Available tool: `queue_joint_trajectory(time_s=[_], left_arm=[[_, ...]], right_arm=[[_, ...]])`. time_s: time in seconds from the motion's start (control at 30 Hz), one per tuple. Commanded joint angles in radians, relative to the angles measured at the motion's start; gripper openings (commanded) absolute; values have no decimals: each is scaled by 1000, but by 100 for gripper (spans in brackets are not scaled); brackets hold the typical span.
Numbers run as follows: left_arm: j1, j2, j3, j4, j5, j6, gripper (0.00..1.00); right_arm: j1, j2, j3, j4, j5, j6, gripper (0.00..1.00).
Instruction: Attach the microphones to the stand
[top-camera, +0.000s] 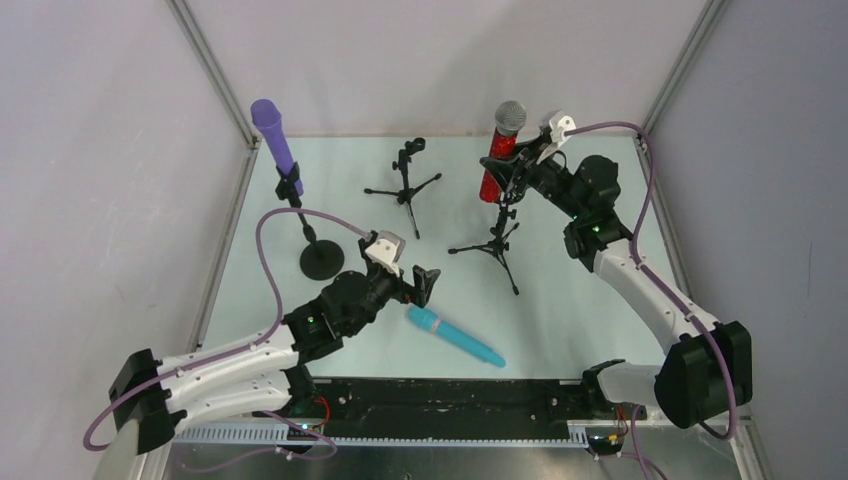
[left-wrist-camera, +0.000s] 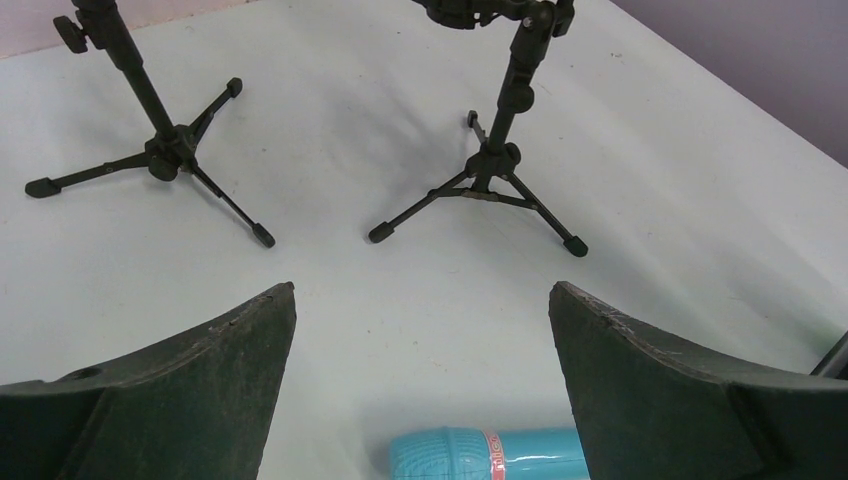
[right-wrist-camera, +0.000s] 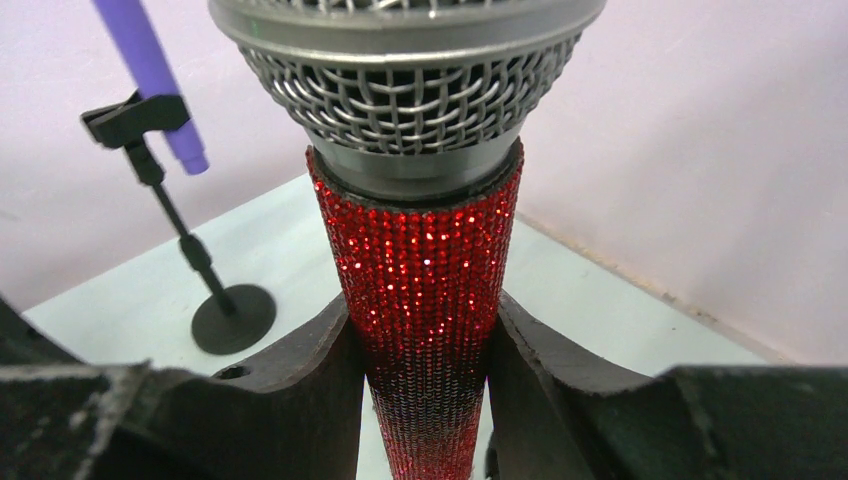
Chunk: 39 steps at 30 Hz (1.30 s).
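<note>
The right gripper (right-wrist-camera: 422, 335) is closed on the glittery red microphone with a silver mesh head (right-wrist-camera: 425, 240), one finger pressed against each side of its tapering body. It holds the microphone head-up, directly above the black tripod stand (top-camera: 497, 240) on the right side of the pale tabletop (top-camera: 580, 300). Whether the body sits in that stand's clip cannot be told.

The left gripper (left-wrist-camera: 420, 300) is held well above the tabletop with its jaws spread wide and nothing between them, over the head end of the teal-blue microphone with a pink ring (left-wrist-camera: 490, 455). This microphone lies flat on the tabletop near the front edge.

Further back, a second black tripod stand (top-camera: 405, 185) stands bare in the middle. At the far left, the all-purple microphone (top-camera: 275, 140) is clipped, tilted, on a black round-base stand (top-camera: 320, 258).
</note>
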Motion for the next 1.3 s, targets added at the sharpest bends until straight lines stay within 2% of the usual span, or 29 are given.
queue_joint_trajectory(time_s=[0.0,0.67,1.27], left_arm=[[-4,6,21,33,-37,-34,100],[-4,50,26,33,-21,-16,100],[-4,87,17,32,-9,-23,100]], right_arm=[[-28,20,8,132,75,26,0],[-123,182,189,4,47,63,0],[-156,248,195,-1,23,44,0]])
